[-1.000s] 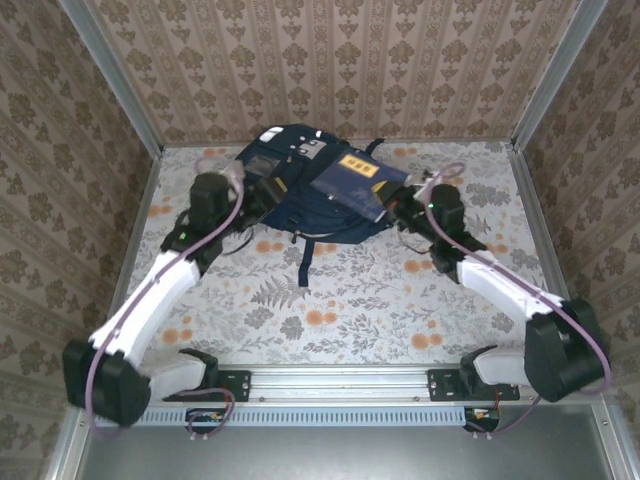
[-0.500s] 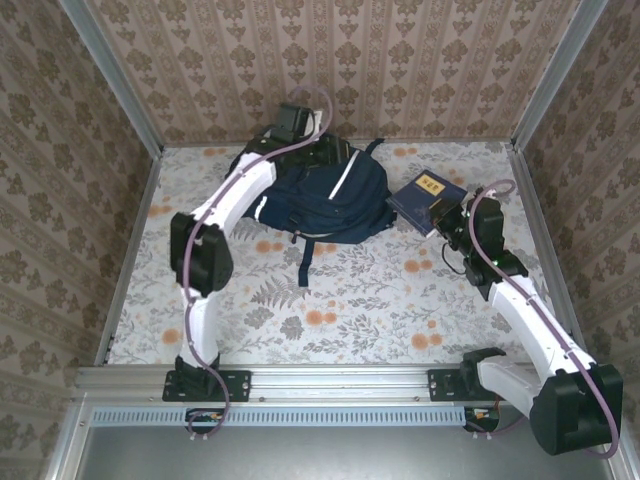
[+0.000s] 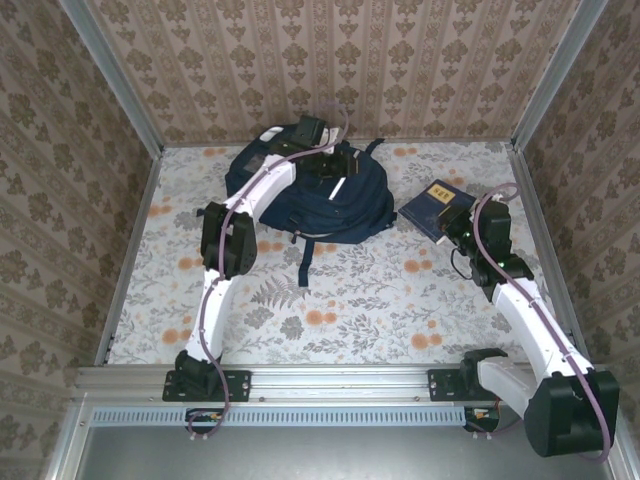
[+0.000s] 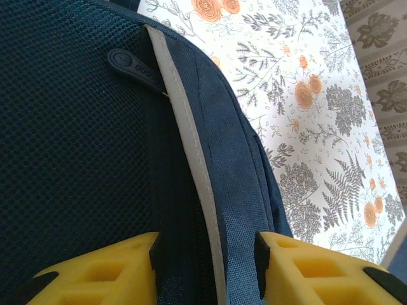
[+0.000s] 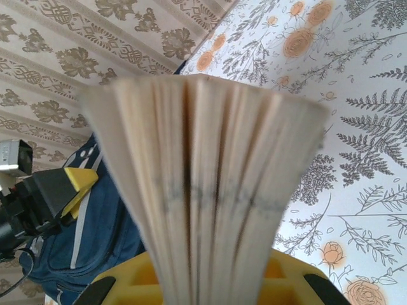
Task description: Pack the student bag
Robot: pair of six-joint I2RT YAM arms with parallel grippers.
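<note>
Lying at the 12 o'clock end of the floral tabletop (image 3: 350, 310): student bag (image 3: 360, 205), navy fabric, slumped low, one dark strap (image 3: 305, 262) trailing toward 6 o'clock

Entry 1, left arm: reaches over the bag from 7 o'clock, with the left fingers (image 3: 333, 165) set down on the bag's upper part
- Left wrist view: two yellow fingers, one (image 4: 108, 273) at 7 o'clock of the frame and its partner at 5 o'clock
- They stand partly apart, astride a ridge of the bag (image 4: 76, 159) that carries a pale reflective stripe (image 4: 191, 159)
- Fabric fills the gap between them; whether the pads press on it cannot be told
- A dark mesh panel (image 4: 63, 190) lies at 9 o'clock of the stripe, and a dark zip pull (image 4: 130, 63) at 11 o'clock

Entry 2, right arm: right fingers (image 3: 457, 222) closed on a book (image 3: 432, 200) with a navy cover and yellow label
- The book sits at 3 o'clock of the bag, just beside it, with a narrow strip of tabletop between
- Whether its far edge touches the tabletop cannot be told
- Right wrist view: blurred page edges (image 5: 203, 159) fan upward from between the yellow fingers (image 5: 127, 283), with the bag (image 5: 102, 248) at 8 o'clock of the frame

Surround: patterned wallpaper panels (image 3: 350, 60) at 9, 12 and 3 o'clock
</note>
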